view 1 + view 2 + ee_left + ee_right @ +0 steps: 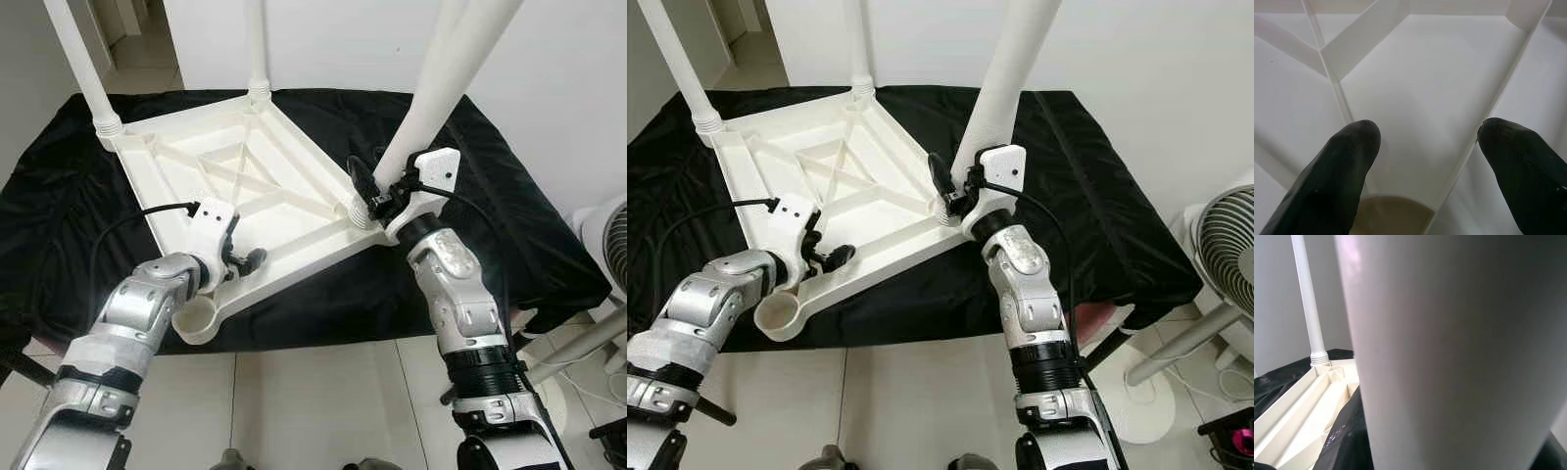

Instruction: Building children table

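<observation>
Right pincer (pixel 370 192) is clamped round the base of a white table leg (pixel 431 93) at the near-right corner socket. Left pincer (pixel 243 262), fingers (pixel 1337 171) spread w/ nothing held, straddles the near rim of the upturned white tabletop (pixel 245 176), on black cloth (pixel 490 215). 2 more legs stand at far corners.

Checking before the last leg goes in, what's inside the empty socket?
The socket near the left gripper shows a bare white bowl, nothing inside. Its near inner wall is hidden by the rim.
</observation>
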